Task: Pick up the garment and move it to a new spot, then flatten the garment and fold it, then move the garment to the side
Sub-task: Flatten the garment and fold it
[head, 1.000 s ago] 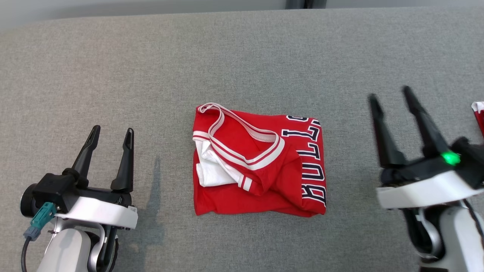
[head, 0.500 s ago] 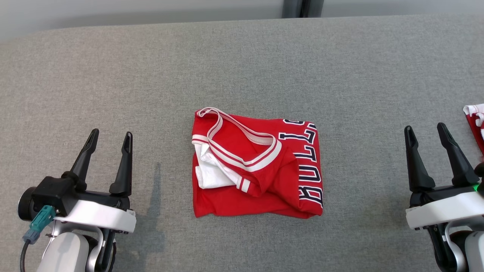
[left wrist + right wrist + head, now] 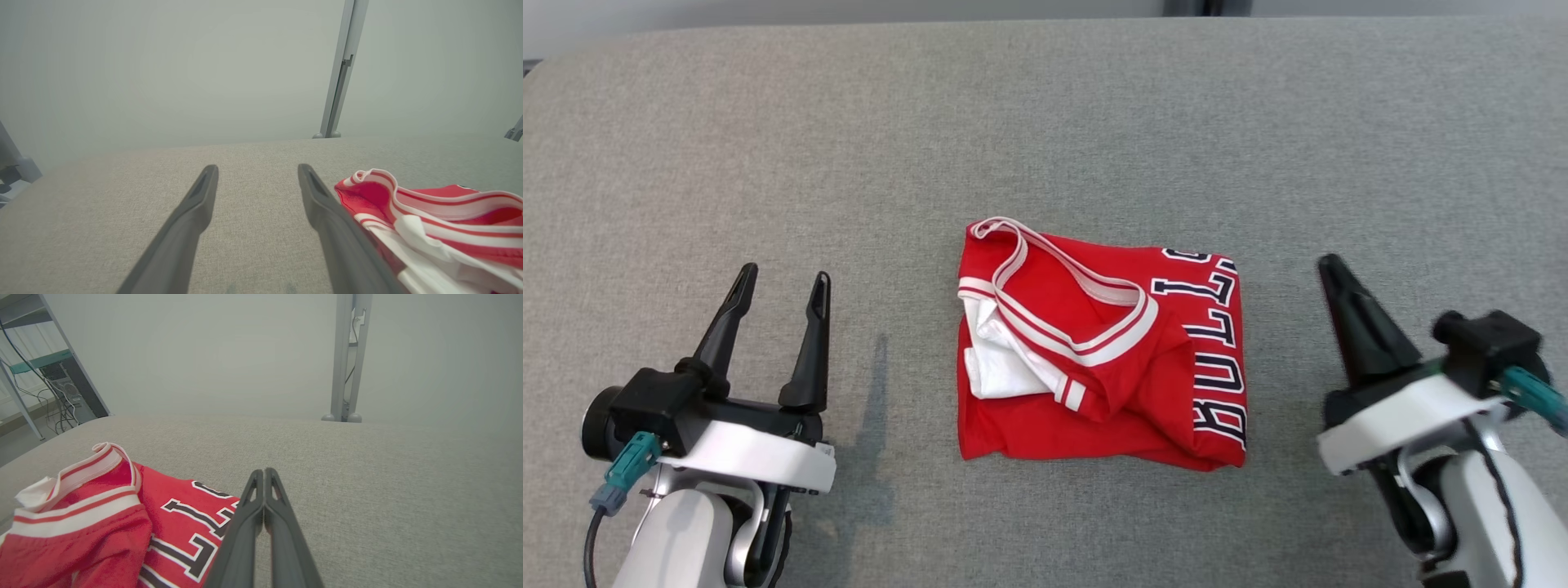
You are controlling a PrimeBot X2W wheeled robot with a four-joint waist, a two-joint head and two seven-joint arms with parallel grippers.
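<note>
The folded red basketball jersey with white trim and dark lettering point(image 3: 1103, 351) lies flat on the grey fabric-covered table point(image 3: 1045, 122), between the two grippers. The left gripper point(image 3: 786, 274), jaws spread and empty, stands well apart from the jersey on its trimmed-collar side. The right gripper point(image 3: 1333, 265), clenched on nothing, stands near the jersey's lettered edge (apparently the nearer arm). That edge runs near-to-far, roughly parallel to the right gripper; a sideways move would likely start there.

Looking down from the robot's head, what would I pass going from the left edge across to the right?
left hand, open → folded red garment → right hand, shut
</note>
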